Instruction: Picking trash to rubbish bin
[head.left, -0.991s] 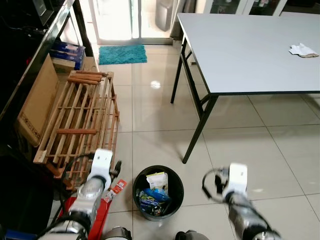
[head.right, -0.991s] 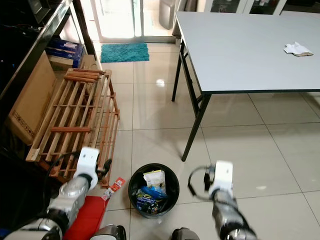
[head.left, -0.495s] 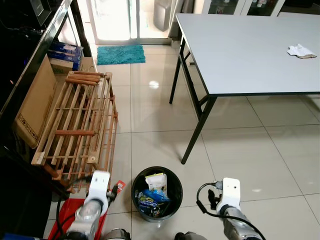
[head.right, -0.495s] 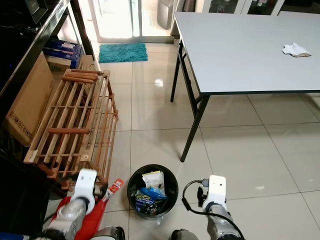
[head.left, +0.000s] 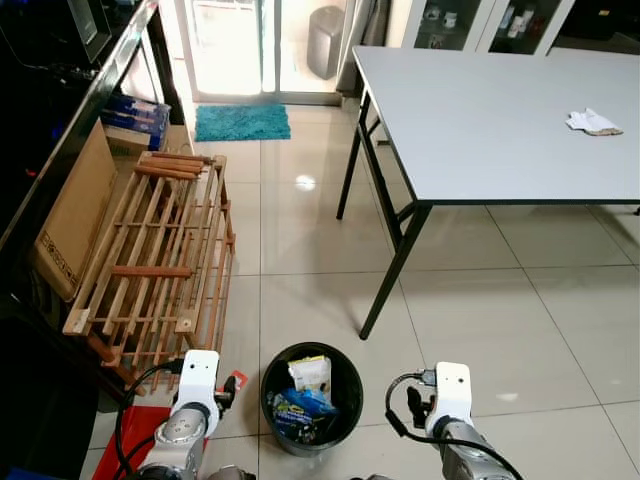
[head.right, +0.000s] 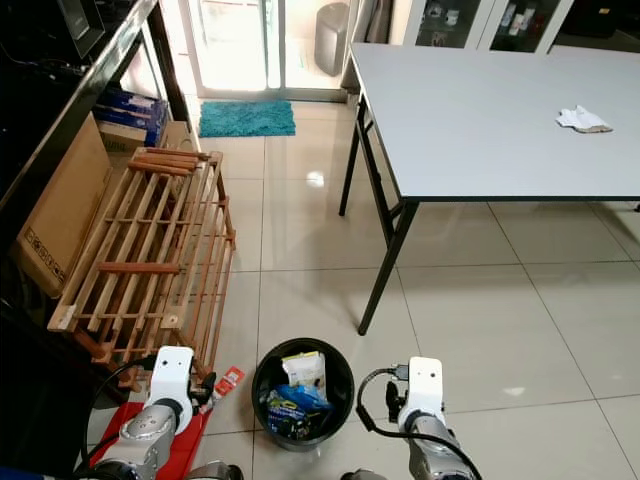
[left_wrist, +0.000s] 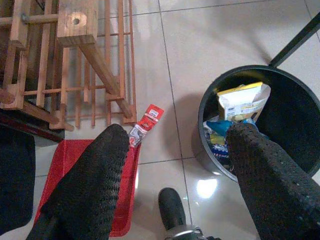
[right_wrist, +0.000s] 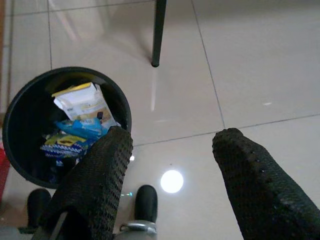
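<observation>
Both grippers, left (left_wrist: 175, 165) and right (right_wrist: 167, 160), spread wide and empty; best swung toward the red-and-white wrapper (left_wrist: 145, 121) beside the round black bin (left_wrist: 300, 165), pinched flat.

White scrap (head.left: 592, 121) on table, perhaps tissue.

Bin (head.left: 352, 398) on floor between arms; rack (head.left: 160, 250) left; table (head.left: 480, 110) right, behind; wrapper (head.left: 233, 382) left of bin.
</observation>
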